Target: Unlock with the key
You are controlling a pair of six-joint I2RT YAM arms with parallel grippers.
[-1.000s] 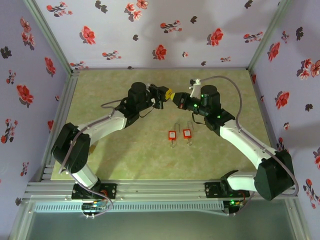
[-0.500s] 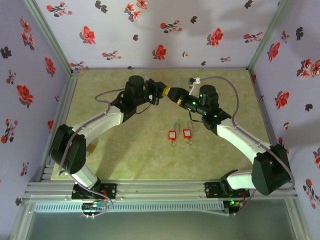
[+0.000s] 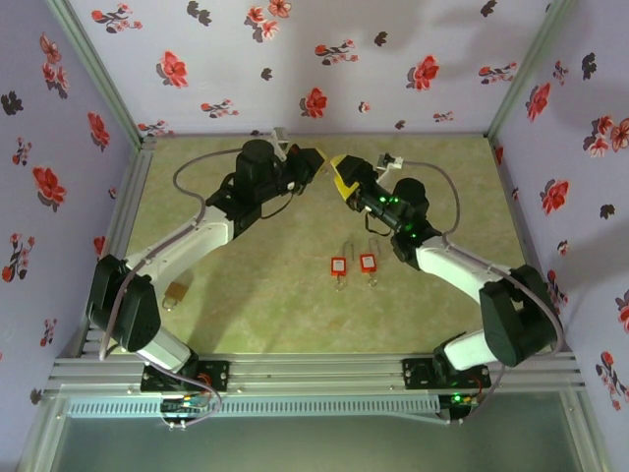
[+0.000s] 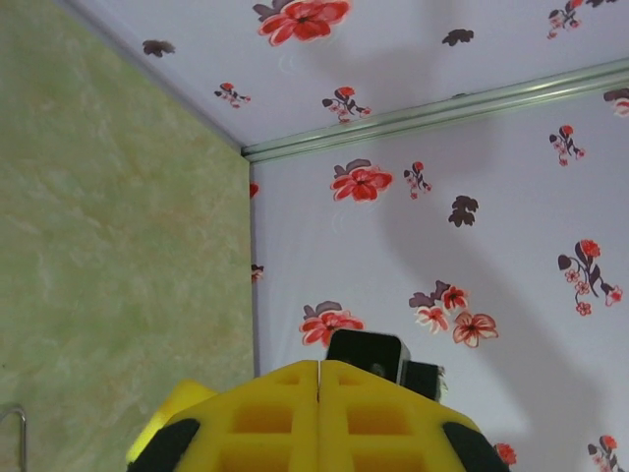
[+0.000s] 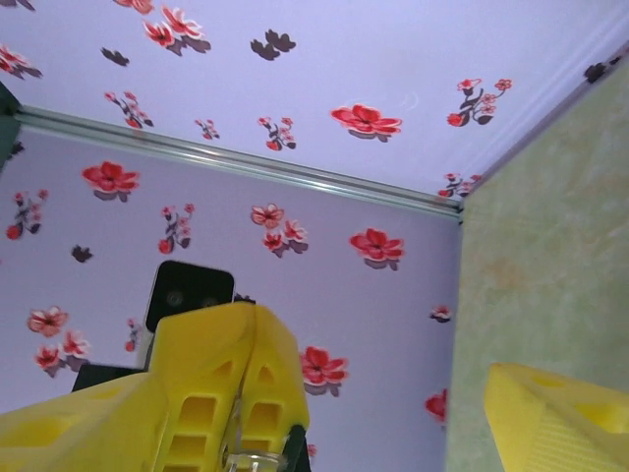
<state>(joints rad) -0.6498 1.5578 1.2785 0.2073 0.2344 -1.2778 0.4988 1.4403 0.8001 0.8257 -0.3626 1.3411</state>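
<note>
I'm mid-air at the key step. My left gripper [image 4: 319, 393] is clenched, and the small metal bit under its tips may be the key [image 5: 244, 458], though it's too cropped to be sure. My right gripper [image 3: 344, 177] is just beside it, released and empty. Next, I judge, it needs a square re-grip there.

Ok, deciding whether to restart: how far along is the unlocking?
Nothing looks unlocked yet. In hand: the left gripper is shut and raised, its contents too small to tell; the right gripper hangs open beside it. To do: two red-tagged items and a brass-coloured object lie on the table.
</note>
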